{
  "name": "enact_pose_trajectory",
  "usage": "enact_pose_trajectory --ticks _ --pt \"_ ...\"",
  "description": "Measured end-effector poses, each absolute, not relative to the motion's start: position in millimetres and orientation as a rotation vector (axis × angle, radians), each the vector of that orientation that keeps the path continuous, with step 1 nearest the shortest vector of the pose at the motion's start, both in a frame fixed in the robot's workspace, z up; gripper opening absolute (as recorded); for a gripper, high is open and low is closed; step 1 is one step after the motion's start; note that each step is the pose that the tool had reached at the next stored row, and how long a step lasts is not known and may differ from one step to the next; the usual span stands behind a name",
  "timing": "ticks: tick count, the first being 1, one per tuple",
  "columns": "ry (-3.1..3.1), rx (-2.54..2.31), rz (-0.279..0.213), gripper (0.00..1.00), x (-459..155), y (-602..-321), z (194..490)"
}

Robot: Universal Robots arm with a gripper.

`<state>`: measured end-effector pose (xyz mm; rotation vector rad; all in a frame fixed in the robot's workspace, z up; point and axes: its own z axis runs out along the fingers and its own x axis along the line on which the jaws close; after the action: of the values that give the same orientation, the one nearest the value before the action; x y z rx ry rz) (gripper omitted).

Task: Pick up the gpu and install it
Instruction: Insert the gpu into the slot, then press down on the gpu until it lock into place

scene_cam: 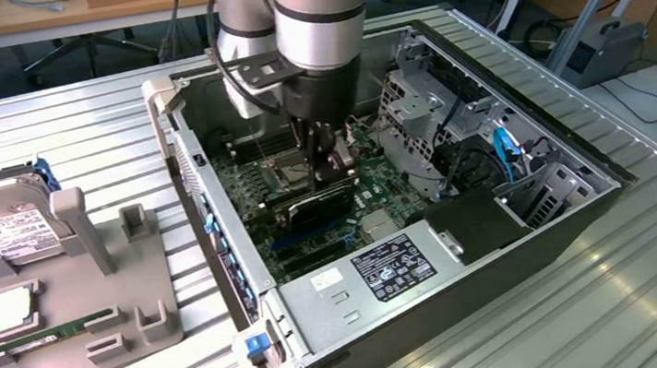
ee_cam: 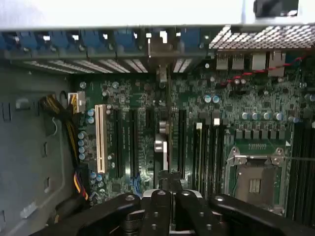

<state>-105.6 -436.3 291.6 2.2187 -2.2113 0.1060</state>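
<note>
Gripper (scene_cam: pixel 335 176) down inside open PC case (scene_cam: pixel 547 145), fingers (ee_cam: pixel 160 204) fully closed on gpu (scene_cam: pixel 316 208). Gpu sits edge-on over motherboard (ee_cam: pixel 206 113) slots, w/ its bracket (ee_cam: pixel 162 73) at case's rear wall. Hard drive (scene_cam: pixel 6 230) on grey holder, well apart on table (scene_cam: pixel 75 138).

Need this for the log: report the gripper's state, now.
Gripper: shut on the gpu, which stands on edge over the motherboard inside the open case.

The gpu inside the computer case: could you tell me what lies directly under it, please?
Under the gpu, held edge-on by the shut gripper, lies the green motherboard with its row of long slots. The card covers the slot directly beneath, so whether it is seated cannot be seen.
</note>
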Motion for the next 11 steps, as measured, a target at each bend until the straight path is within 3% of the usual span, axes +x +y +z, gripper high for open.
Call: enact_pose_trajectory --ticks 1,11 --pt "-2.202 2.213 0.088 0.11 -86.4 -436.3 291.5" --pt "-2.201 2.213 0.087 0.11 -85.7 -436.3 291.4"
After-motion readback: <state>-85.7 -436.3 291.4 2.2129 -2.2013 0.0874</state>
